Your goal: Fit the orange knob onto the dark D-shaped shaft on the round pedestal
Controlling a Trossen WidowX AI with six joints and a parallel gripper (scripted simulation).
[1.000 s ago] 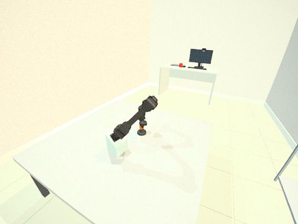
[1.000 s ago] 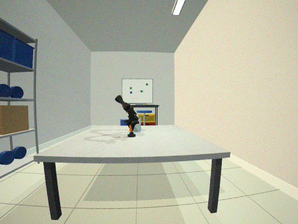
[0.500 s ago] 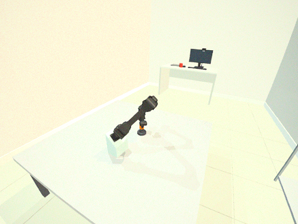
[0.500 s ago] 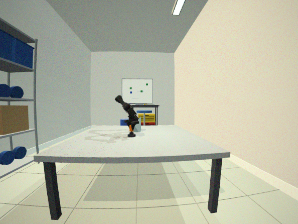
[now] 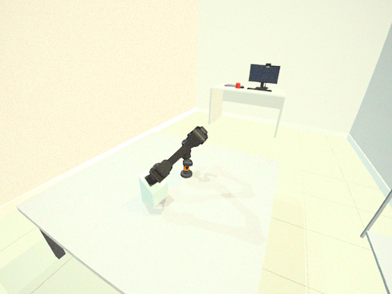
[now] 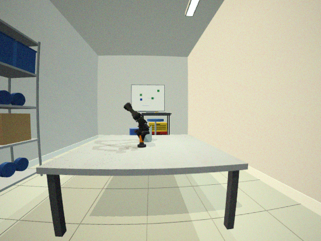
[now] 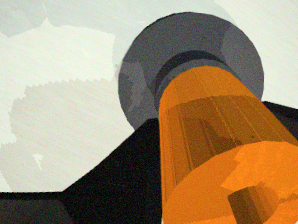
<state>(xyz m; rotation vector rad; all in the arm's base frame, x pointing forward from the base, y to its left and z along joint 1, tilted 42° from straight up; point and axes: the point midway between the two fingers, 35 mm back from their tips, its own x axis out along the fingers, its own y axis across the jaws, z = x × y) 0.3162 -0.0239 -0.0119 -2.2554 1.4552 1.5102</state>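
Observation:
The orange knob [image 5: 184,168] [image 6: 141,139] [image 7: 215,120] is upright between the fingers of my gripper [image 5: 186,168] [image 6: 141,138] [image 7: 209,120], which is shut on it. The knob is over the dark round pedestal [image 5: 186,175] [image 6: 141,146] [image 7: 190,32]. In the wrist view its lower end meets or hangs just above a grey raised round part in the pedestal's middle, with a dark band beside it. The D-shaped shaft is hidden, and I cannot tell whether any gap is left under the knob. A notch-like mark [image 7: 252,204] shows on the knob's top.
The white table [image 5: 208,263] [image 6: 175,159] bears the pedestal and the pale block-shaped arm base [image 5: 153,195] [image 6: 148,137]. The arm's link [image 5: 178,155] slants from the base up over the pedestal. A shelf rack [image 6: 39,108] and a desk [image 5: 248,92] stand away from the table.

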